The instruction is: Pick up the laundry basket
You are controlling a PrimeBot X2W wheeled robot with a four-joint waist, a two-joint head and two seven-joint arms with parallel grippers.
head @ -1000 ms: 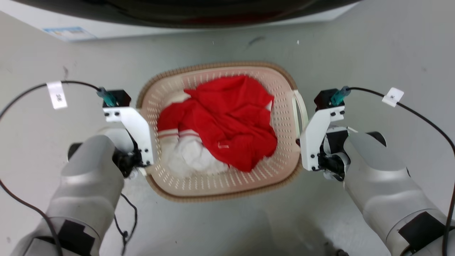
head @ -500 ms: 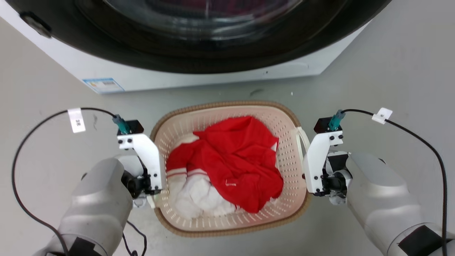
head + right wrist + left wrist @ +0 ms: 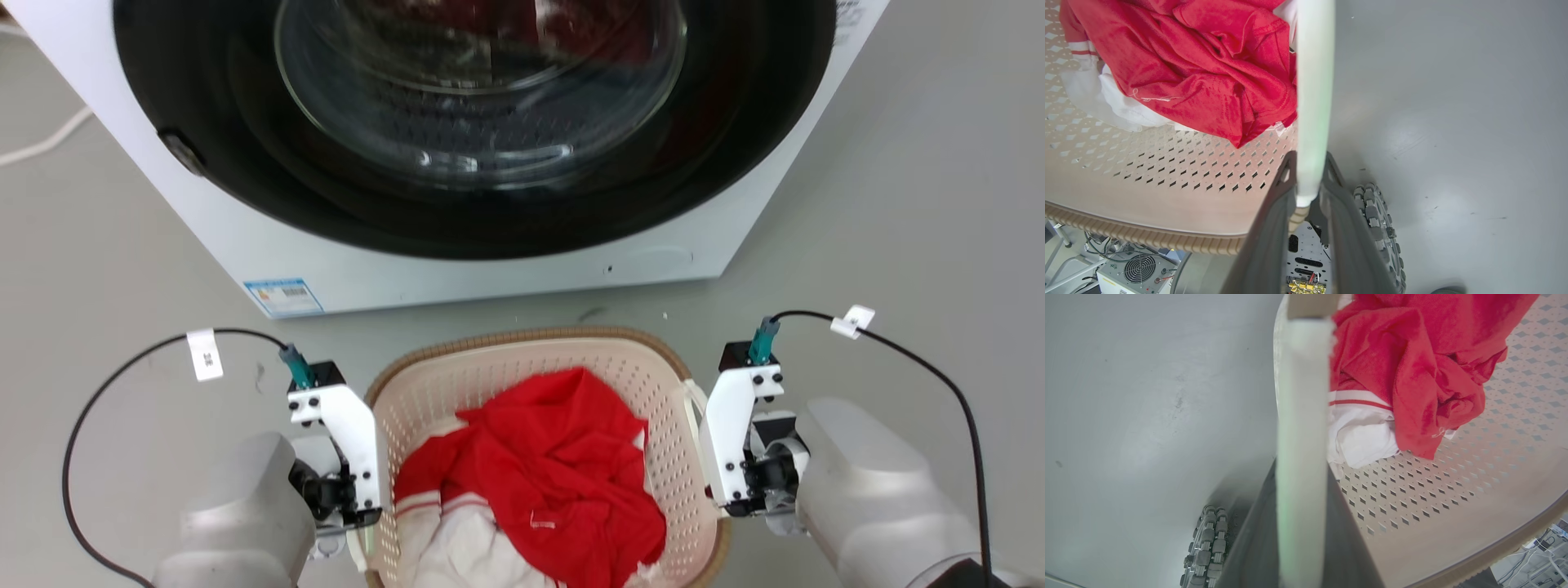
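Grey floor [image 3: 922,188] spreads beneath our cream-beige perforated plastic laundry basket [image 3: 490,384], just in front of the white front-loading washing machine [image 3: 245,245] and holding crumpled red and white clothes [image 3: 563,482]. We pinch its left white handle [image 3: 1302,396] in our left gripper [image 3: 1300,469] and its right white handle [image 3: 1314,81] in our right gripper [image 3: 1308,157].

No text is legible anywhere. The washer [image 3: 490,278] has a sticker [image 3: 283,296] low on the left of its front, with a blue header and barcode-like lines; the print is too small to read. The white tag [image 3: 204,354] on the left cable has dark marks, unreadable. The tag on the right cable [image 3: 851,321] has a tiny mark, also unreadable.
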